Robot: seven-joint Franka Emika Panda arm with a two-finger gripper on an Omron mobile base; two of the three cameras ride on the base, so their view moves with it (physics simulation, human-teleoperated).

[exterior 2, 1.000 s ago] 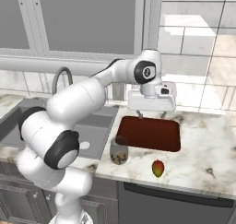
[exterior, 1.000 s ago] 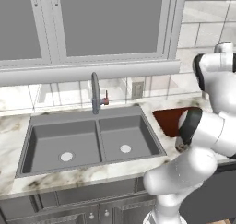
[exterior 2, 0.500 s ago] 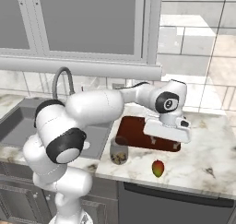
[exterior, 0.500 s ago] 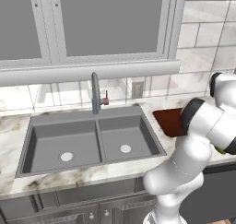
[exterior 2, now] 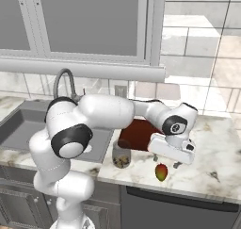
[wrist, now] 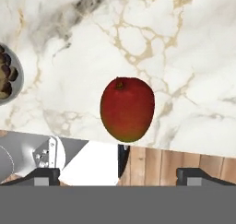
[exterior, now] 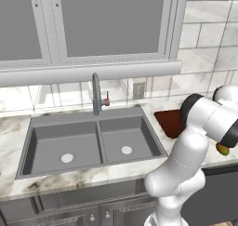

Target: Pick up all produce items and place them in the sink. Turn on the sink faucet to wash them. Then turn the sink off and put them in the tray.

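Note:
The one produce item I see, a red fruit (wrist: 127, 109) with a green-yellow end, lies on the marble counter near its front edge, right of the sink; it also shows as (exterior 2: 161, 172) and peeks past the arm as (exterior: 222, 149). My gripper (exterior 2: 167, 163) hangs just above it, open, a finger on either side and apart from it; in the hand view the gripper (wrist: 120, 174) is empty. The dark red-brown tray (exterior 2: 135, 133) (exterior: 170, 121) lies behind the fruit. The dark grey sink (exterior: 65, 131) and its faucet (exterior: 96, 92) are to the left.
A glass jar (exterior 2: 121, 155) of dark round bits stands on the counter left of the fruit, its rim also showing (wrist: 7, 78). The counter's front edge runs just below the fruit. A tiled wall and window cabinets stand behind the sink.
The hand has swung from over the tray down and forward to the counter's front, stopping over the fruit. The gripper has stayed open. The fruit has not moved.

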